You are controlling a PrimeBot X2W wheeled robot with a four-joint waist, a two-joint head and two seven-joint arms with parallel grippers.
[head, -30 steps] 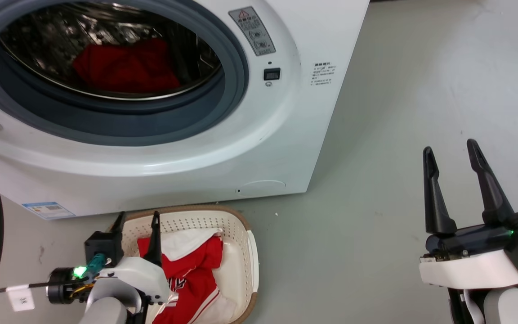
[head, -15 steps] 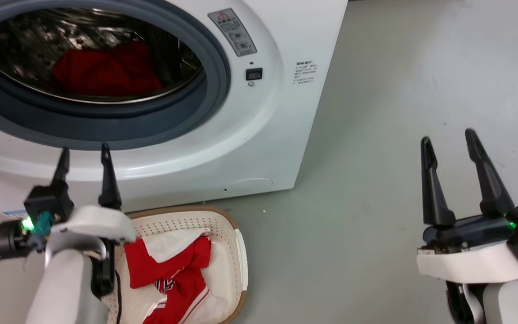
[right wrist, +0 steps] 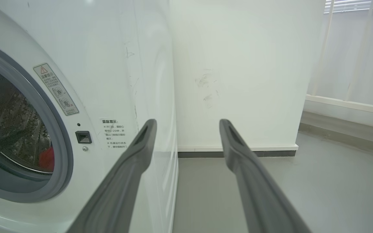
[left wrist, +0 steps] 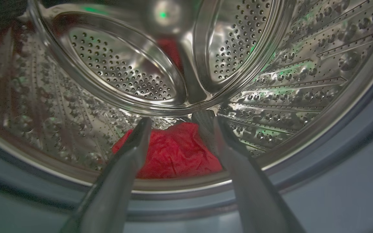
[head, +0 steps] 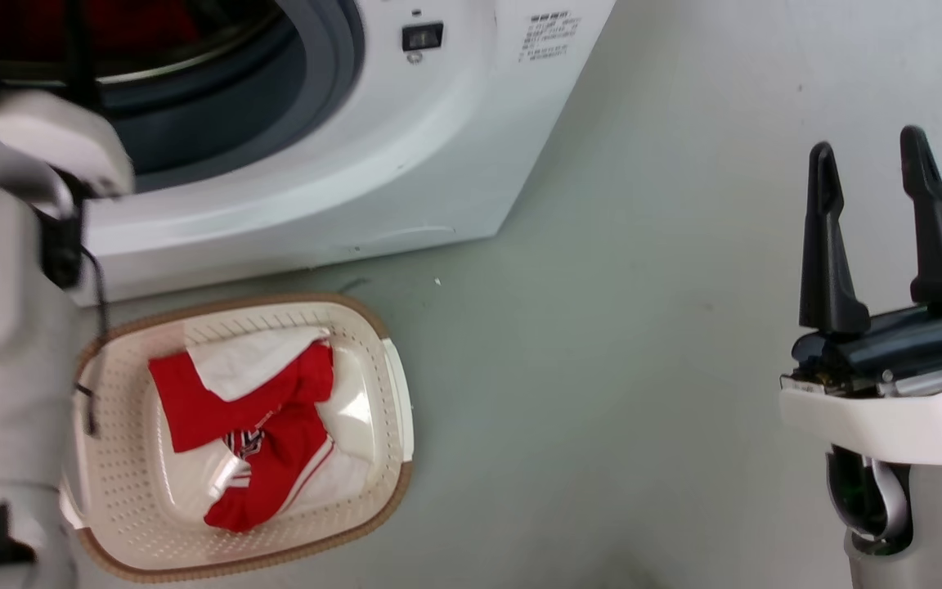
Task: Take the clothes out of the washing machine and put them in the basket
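Where the left gripper [left wrist: 175,118] gapes, clothes [left wrist: 176,155] lie beyond — apart.

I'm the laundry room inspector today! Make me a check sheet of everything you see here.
Surface: smooth grey floor.
Job's things: washing machine with its porthole open; one red garment lies in its drum; a red-and-white garment lies in the basket.
Clutter: a small white speck on the floor by the machine.
Grippers: left gripper open, fingers pointing into the drum toward the red garment; right gripper open, holding nothing, above the floor.
Cables: a dark cable runs along the left arm.
Surroundings: white wall; curtained window.
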